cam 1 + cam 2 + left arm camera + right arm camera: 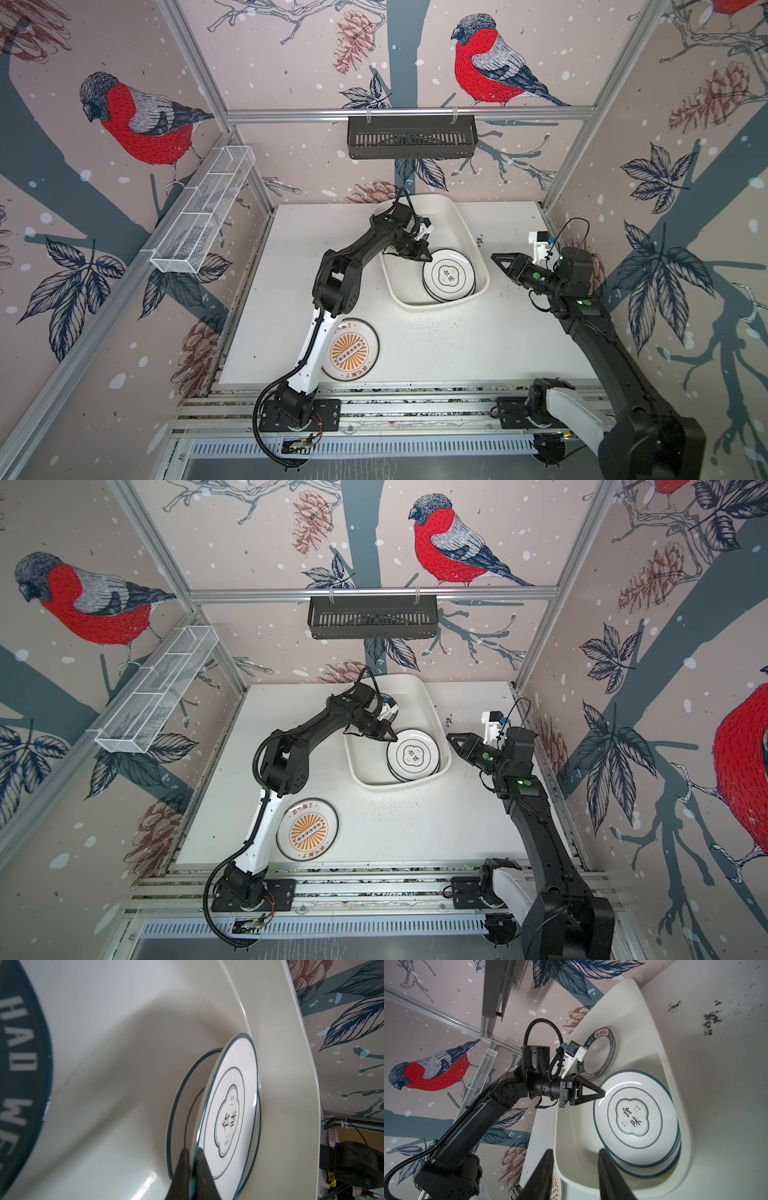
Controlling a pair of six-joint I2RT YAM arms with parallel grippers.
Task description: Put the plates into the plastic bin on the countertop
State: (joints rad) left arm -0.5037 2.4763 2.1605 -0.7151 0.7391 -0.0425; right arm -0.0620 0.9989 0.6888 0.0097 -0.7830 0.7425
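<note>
White thin-rimmed plate (449,274) atop stack (434,296), near-right end of plastic bin (440,306); left gripper (424,258) pinched on its far-left rim. Right gripper (496,257) part open, empty, right of bin. Sunburst plate (351,351) on countertop (457,345), near-left of left gripper, well apart; left arm (332,282) nearer.

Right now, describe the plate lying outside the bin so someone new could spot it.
On the white countertop, look toward the front edge, away from the plastic bin. The sunburst plate lies flat there beside the left arm. It alone shows an orange sunburst centre and sits outside the bin.
</note>
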